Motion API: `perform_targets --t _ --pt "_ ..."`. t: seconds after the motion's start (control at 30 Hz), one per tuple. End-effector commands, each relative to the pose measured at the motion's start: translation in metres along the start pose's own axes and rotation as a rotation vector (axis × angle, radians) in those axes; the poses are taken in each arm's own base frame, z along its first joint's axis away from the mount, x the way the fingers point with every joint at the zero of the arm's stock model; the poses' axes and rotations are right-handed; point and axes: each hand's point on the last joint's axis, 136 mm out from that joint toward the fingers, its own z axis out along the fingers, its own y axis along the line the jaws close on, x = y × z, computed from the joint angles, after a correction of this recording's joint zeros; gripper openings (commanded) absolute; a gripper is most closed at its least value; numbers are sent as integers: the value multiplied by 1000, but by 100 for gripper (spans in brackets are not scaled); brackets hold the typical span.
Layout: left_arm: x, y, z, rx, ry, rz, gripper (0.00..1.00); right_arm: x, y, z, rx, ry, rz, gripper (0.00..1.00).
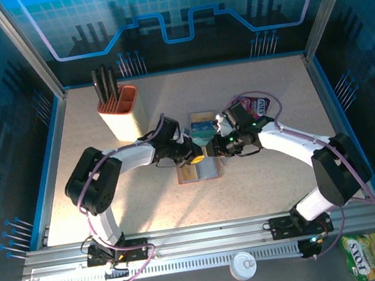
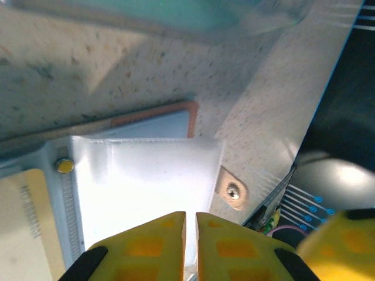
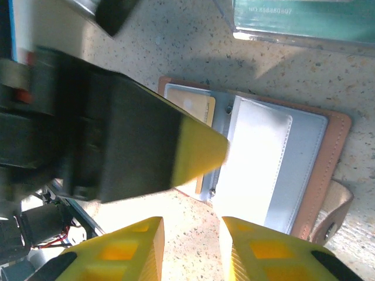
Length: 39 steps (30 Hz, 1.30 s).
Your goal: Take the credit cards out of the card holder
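1. At the middle of the table [image 1: 113, 208], the card holder [image 1: 194, 173] lies opened flat, leather side down and grey-blue pockets up. A clear case [image 1: 203, 125] sits just at its 12 o'clock, a knife block [image 1: 118, 112] stands toward 10 o'clock and a snack pouch [image 1: 256, 105] lies toward 2 o'clock.
2. The left gripper [image 2: 190, 231] reaches in from 9 o'clock. Its yellow tips are nearly together at the glossy flap [image 2: 146, 187] of the holder. Glare hides whether they pinch the flap, a card edge, or nothing.
3. The right gripper [image 3: 192, 246] comes from 3 o'clock with its fingers apart and nothing between them, poised just off the holder's edge.
4. One yellow-tan credit card [image 3: 196, 108] sits tucked in its pocket beside the fold, so the extraction is not yet done.
5. Risks, as I judge them:
   - Nothing pins the holder down, so a pull on the card may drag it along.
   - If the closing tips have caught the flap rather than a card, lifting would fold the holder shut.
   - The two arms work very close together, so a careless move by either could knock the other.
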Motion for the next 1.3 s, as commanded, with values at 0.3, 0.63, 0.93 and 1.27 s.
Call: perform_targets --t 0.3,0.63,0.93,1.27 --pt "6 50 -46 -81 -62 -55 12 1 18 29 -13 76 -22 32" --pt "18 79 -45 -148 -50 -75 9 19 5 60 33 178 -13 32" --pt "19 87 -40 -153 -36 -85 4 15 12 70 -9 181 -3 32" --pt "22 98 -38 -193 -28 -98 0 13 18 79 -50 190 10 32"
